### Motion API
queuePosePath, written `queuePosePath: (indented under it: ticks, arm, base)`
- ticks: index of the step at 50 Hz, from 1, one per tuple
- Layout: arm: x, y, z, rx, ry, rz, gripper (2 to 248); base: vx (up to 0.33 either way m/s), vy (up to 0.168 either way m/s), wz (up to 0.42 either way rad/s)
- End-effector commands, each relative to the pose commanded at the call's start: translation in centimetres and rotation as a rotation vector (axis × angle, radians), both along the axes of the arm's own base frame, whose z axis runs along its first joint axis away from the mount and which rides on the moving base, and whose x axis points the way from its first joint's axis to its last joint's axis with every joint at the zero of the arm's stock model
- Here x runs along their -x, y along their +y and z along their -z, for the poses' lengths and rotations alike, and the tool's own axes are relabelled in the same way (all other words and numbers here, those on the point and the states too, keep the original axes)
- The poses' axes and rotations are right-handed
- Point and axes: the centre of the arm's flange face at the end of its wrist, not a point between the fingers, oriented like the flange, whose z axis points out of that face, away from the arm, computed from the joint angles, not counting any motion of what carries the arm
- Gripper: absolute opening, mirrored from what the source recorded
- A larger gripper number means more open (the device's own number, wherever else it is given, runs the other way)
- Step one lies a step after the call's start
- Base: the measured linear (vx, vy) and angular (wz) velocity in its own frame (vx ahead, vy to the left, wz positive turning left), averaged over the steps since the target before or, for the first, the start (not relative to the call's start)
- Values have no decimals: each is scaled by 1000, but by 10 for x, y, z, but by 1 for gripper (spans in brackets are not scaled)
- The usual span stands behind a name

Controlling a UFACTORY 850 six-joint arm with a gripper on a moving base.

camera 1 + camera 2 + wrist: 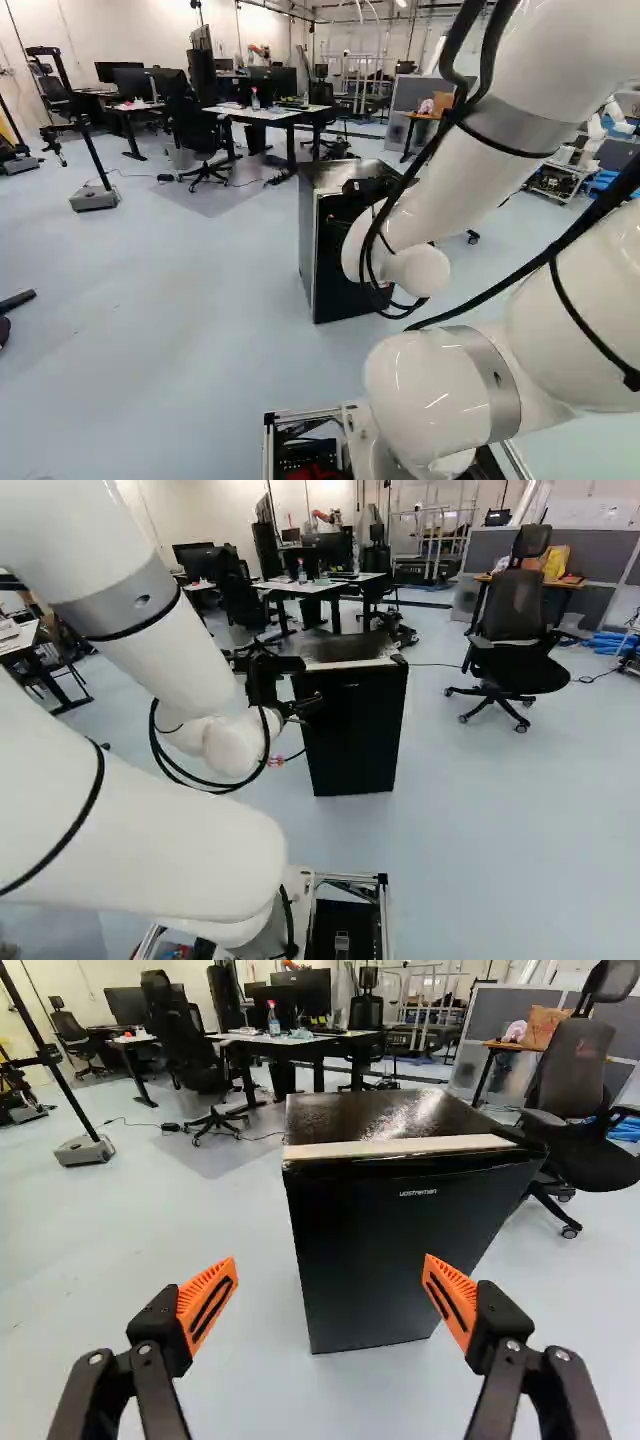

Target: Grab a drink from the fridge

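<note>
Arm (150, 610) bent, reaching toward 12 o'clock | tool (308, 683) spread wide, holding nothing | fridge (390, 1250) ahead (door closed)

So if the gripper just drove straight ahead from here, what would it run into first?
Most likely the front of the fridge, which shows in the gap between the gripper's open fingers. How far off it is, I can't tell.
</note>
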Motion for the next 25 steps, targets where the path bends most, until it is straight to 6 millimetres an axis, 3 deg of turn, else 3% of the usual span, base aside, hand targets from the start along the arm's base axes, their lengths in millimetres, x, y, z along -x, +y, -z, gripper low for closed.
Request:
queuePosePath:
  ticks: [25]
  arm:
    - [0,0,0,0,0,0,247]
  base:
    - [25,37,-5]
